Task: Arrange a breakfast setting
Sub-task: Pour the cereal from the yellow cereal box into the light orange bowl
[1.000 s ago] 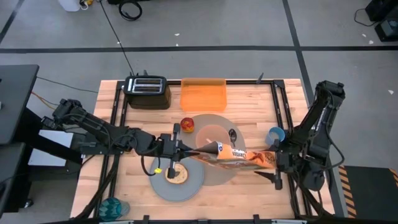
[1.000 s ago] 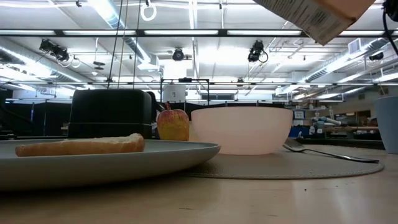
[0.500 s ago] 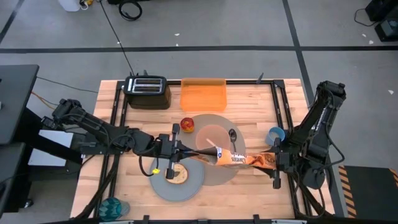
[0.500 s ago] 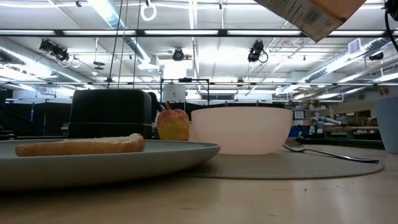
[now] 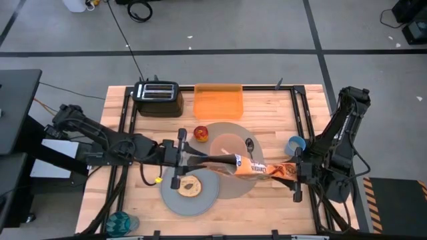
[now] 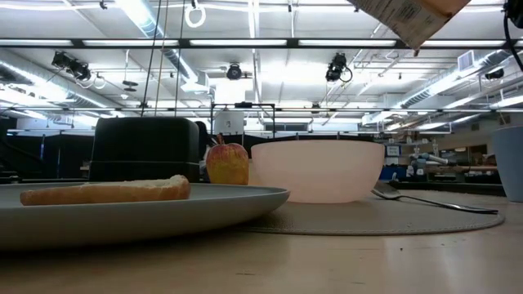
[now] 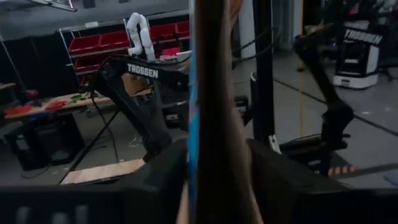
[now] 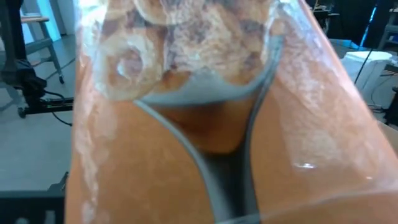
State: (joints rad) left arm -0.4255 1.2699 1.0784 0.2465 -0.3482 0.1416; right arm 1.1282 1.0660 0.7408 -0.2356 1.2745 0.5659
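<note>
An orange cereal bag [image 5: 257, 168] hangs in the air over the round grey-brown placemat [image 5: 215, 128], held at its right end. My left gripper [image 5: 223, 161] is letting go of its left end and my right gripper [image 5: 293, 171] is shut on its right end. On the mat stand the pink bowl [image 5: 227, 143] and the metal spoon [image 5: 250, 145]. The red apple [image 5: 200, 133] stands at the mat's far left rim. The bagel [image 5: 190, 187] lies on the grey plate [image 5: 175, 199]. The blue cup [image 5: 295, 144] stands to the right. My left gripper still has the bag's left end [image 7: 211, 124] between its two opening fingers [image 7: 158, 180], one by each broad face. The fingers come level from the table's left, along the bag. The bag is clear of the table. My right gripper holds the bag's right end [image 5: 285, 171], coming from the table's right. The bag face [image 8: 186, 124] fills its wrist view and hides the fingers.
A black toaster [image 5: 158, 98] and an orange translucent tray [image 5: 218, 101] stand at the far edge. A teal object [image 5: 121, 223] stands at the near left corner. In the low view the bag [image 6: 409, 16] hangs high above the bowl [image 6: 317, 170].
My left arm has drawn a little toward the table's left and far edges. The bag has turned about its long axis and shows narrower from above; it has also risen slightly. My right gripper has closed on the bag's right end, and my left gripper has begun to let go.
</note>
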